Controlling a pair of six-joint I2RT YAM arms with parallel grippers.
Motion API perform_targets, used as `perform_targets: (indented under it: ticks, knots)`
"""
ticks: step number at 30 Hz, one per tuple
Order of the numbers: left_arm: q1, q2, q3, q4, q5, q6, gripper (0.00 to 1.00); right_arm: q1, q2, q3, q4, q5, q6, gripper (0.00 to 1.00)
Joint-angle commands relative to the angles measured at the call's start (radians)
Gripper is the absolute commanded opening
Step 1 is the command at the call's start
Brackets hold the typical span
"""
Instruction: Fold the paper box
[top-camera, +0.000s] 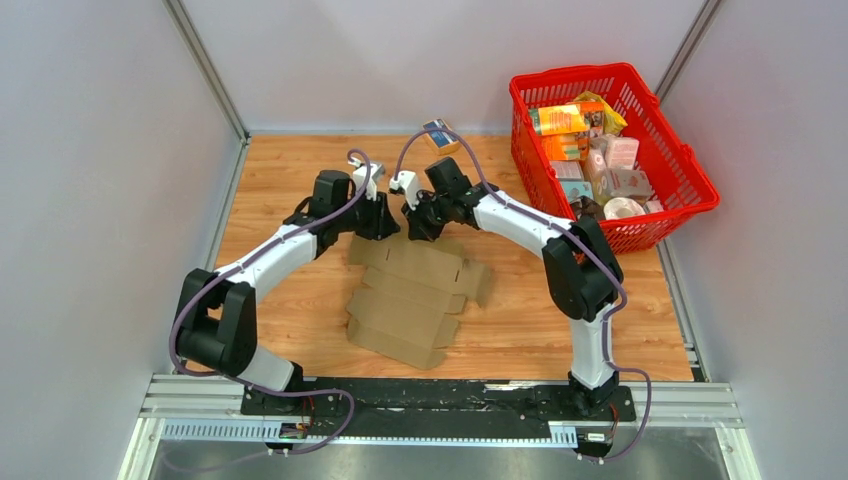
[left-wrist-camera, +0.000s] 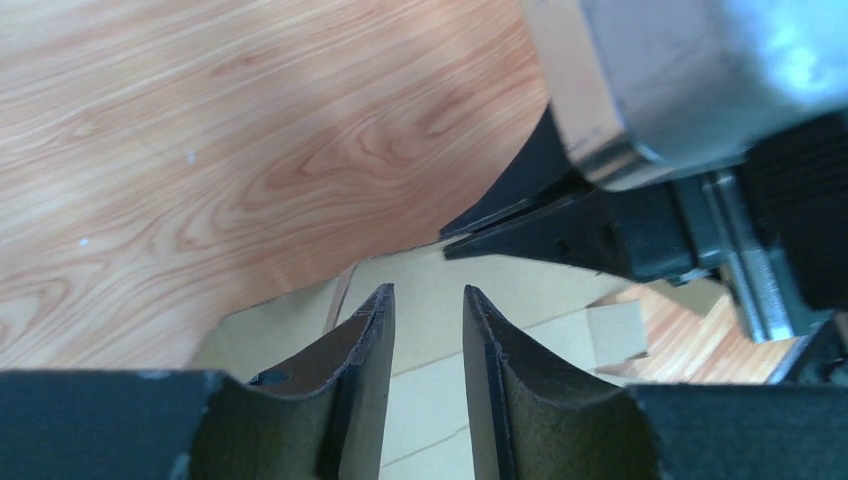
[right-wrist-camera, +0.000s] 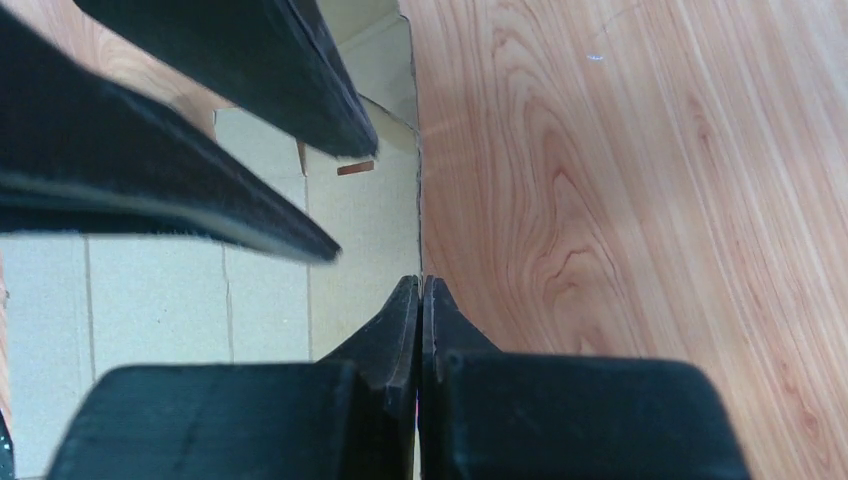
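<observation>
Right gripper (right-wrist-camera: 420, 290) sits shut at the edge of the paper box (top-camera: 410, 300) (left gripper (left-wrist-camera: 428, 300) parted, empty); so shallow a bite could slip.

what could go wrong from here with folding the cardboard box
The right gripper is shut right at the far edge of the cardboard box, so any hold is thin and the flap may slip. The left gripper, open, sits very close to it; the two might bump.

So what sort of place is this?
Probably a robot test cell, not a shop: a wooden table boxed in by plain grey panels, the left arm and right arm bolted along its edge, a red basket of packages.
</observation>
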Motion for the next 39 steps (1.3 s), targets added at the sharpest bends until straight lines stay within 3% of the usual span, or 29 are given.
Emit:
perform_targets:
  ticks: [1,5,8,11,16,20,27,39]
  knots:
    - [-0.023,0.053,0.007,0.165,0.064,-0.121,0.4,0.001,-0.065,0.008,0.082,-0.042,0.039,0.0]
    - [-0.039,0.07,-0.052,0.302,0.101,-0.233,0.39,-0.007,-0.076,0.008,0.091,-0.044,0.068,0.0]
    - [-0.039,-0.032,-0.166,0.388,0.061,-0.285,0.41,-0.015,-0.091,-0.009,0.082,-0.021,0.051,0.0]
    - [-0.037,-0.198,-0.224,0.272,-0.078,-0.259,0.45,-0.044,-0.102,-0.02,0.076,-0.026,0.059,0.0]
    - [-0.028,-0.39,-0.235,-0.113,-0.41,-0.257,0.46,-0.048,-0.122,-0.01,0.021,-0.039,0.021,0.0]
    - [0.006,-0.324,-0.196,-0.219,-0.37,-0.238,0.48,-0.052,-0.13,0.005,-0.005,-0.09,0.014,0.0]
    - [-0.003,-0.2,-0.195,-0.106,-0.316,-0.239,0.51,-0.05,-0.131,0.02,-0.017,-0.122,0.019,0.0]
    - [-0.034,0.004,-0.125,-0.075,-0.281,-0.254,0.53,-0.048,-0.154,0.016,0.008,-0.171,0.045,0.0]
